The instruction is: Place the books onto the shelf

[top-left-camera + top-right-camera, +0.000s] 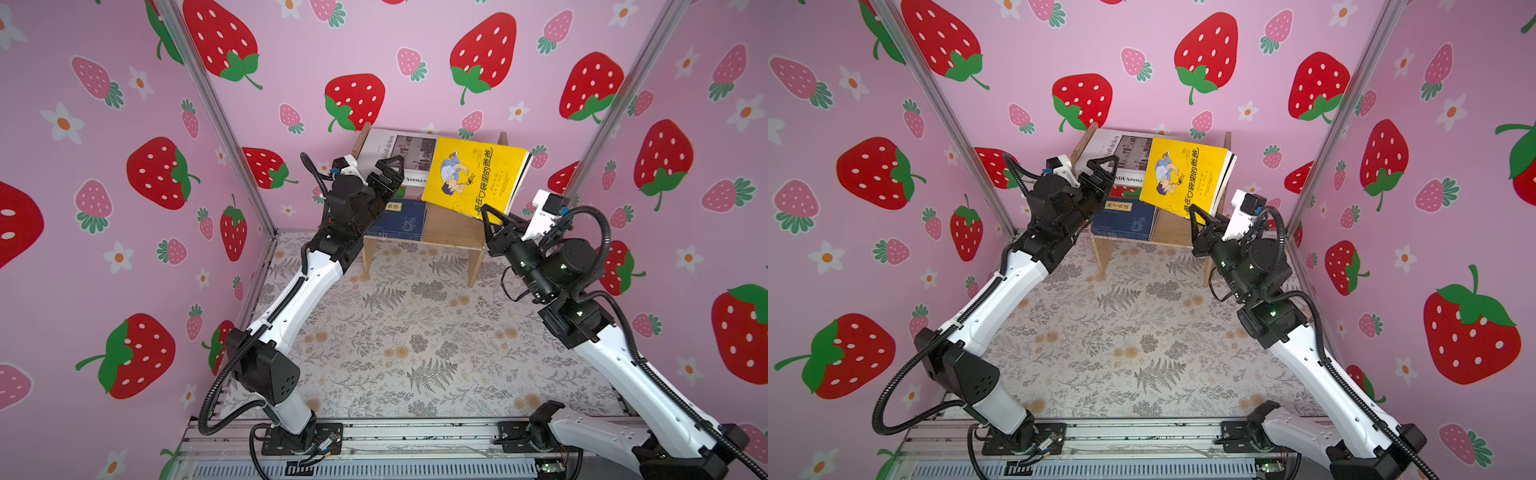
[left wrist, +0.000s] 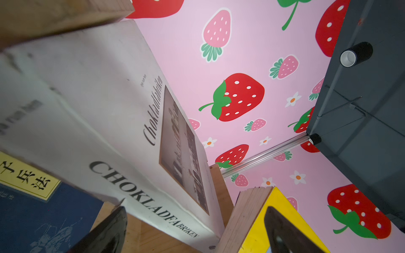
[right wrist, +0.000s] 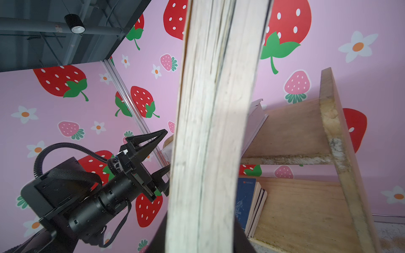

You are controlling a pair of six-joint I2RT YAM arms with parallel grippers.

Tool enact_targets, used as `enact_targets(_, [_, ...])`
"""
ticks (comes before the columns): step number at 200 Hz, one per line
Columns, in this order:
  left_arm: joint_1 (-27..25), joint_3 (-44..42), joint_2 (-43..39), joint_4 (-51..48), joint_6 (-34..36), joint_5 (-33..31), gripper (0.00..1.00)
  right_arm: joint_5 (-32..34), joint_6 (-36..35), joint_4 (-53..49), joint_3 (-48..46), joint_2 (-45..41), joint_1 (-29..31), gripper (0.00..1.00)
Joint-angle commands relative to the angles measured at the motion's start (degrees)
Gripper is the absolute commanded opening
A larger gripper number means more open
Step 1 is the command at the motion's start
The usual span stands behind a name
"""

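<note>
Holding the yellow book (image 1: 469, 178) by its lower corner with the right hand (image 1: 492, 216), clamped on cover and pages alike. Held tilted, clear of the boards, in front of the shelf (image 1: 453, 232) at the middle of the tabletop's (image 1: 415, 332) far edge. Upper corner overlapping the white book (image 1: 397, 151) in both top views; touching or not, cannot tell. From the right wrist, only a pale, fibrous page block (image 3: 214, 131) split by a dark seam. Possibly a second volume pinched along with it; cannot tell.

Judged as mid-placement: lifted, not yet set down. Next, probably, swinging the book upright and sliding it onto a tier, beside the white book or onto the bare right half of the lower board. Letting go only once the bottom edge bears. Calls for keeping the corner grip from pivoting: glossy, slick cover, floppy softback, most of its weight away from the pinch.

Already shelved: thick white book leaning on the upper tier, matte cover, bold black lettering. Thin navy books (image 1: 401, 218) lying flat on the lower tier's left half, yellow label on top. Shelf of raw light wood, flat panels, chipped pale edges.

Left hand (image 1: 395, 172) spread wide, holding nothing, poised just before the white book's lower edge.
</note>
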Motion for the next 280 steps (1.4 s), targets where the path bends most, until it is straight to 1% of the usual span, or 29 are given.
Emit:
enact_targets(1, [1.1,-3.4,-4.7,4.4,-0.9,-0.3,0.99,1.8,-2.5,11.1,2.0,-0.4,-0.2,0.0])
enact_targets(27, [2.6,-9.4,-10.0,6.4,-0.5,-2.1,0.99,0.6,-2.1,11.2,2.4,0.4,-0.3,0.0])
enact_targets(49, [4.4,-13.9,-15.2,6.9,0.6,-3.7,0.99,-3.2,-0.8,11.7,2.8,0.3,-0.4,0.0])
enact_targets(79, [8.8,-19.6,-21.8,7.0,1.1,-5.0,0.99,-7.2,3.2,14.2,3.4,-0.3,-0.4,0.0])
enact_targets(97, [11.1,-21.1,-24.6,5.7,2.4,-4.8,0.99,-8.7,6.1,15.7,4.4,0.5,-0.4,0.0])
enact_targets(109, [12.5,-21.1,-25.7,4.6,3.4,-3.5,0.99,-9.9,7.7,16.8,5.2,1.8,-0.4,0.0])
enact_targets(119, [13.5,-20.7,-26.0,3.9,4.5,-1.2,0.99,-10.8,9.6,17.3,6.0,3.1,-0.4,0.0])
enact_targets(139, [14.4,-18.2,-25.3,1.1,7.1,6.5,0.99,-11.8,13.8,20.1,6.5,5.6,-0.4,0.0])
enact_targets(152, [14.4,-16.3,-24.4,-1.9,8.3,13.9,0.99,-11.2,17.3,23.0,5.7,6.6,-0.4,0.0])
enact_targets(161, [14.5,-16.3,-23.9,-1.7,7.6,18.9,0.99,-9.9,19.6,25.2,4.8,7.1,-0.4,0.0])
enact_targets(170, [14.2,-18.2,-24.0,0.4,4.9,22.0,0.99,-8.5,21.7,27.1,3.9,7.6,-0.4,0.0])
enact_targets(178, [13.6,-20.6,-24.2,4.5,2.0,24.3,0.99,-7.6,23.6,28.2,3.4,8.0,-0.4,0.0])
enact_targets(189, [13.1,-22.0,-24.3,7.5,-0.7,26.9,0.99,-7.7,25.6,29.3,3.4,9.0,-0.4,0.0])
enact_targets(202, [12.4,-22.5,-24.5,7.6,-1.8,27.2,0.99,-8.9,27.7,29.5,4.3,10.5,-0.4,0.0])
enact_targets(227, [10.0,-21.0,-23.9,5.9,-1.2,26.7,0.99,-12.2,31.2,29.6,6.1,12.9,-0.4,0.0])
enact_targets(257, [7.9,-19.0,-22.1,4.1,-1.1,26.0,0.98,-12.9,33.8,30.0,5.9,13.1,-0.3,0.0])
enact_targets(280, [5.2,-16.7,-20.2,2.3,-0.1,25.5,0.97,-13.2,35.8,30.6,5.5,13.0,-0.3,0.0])
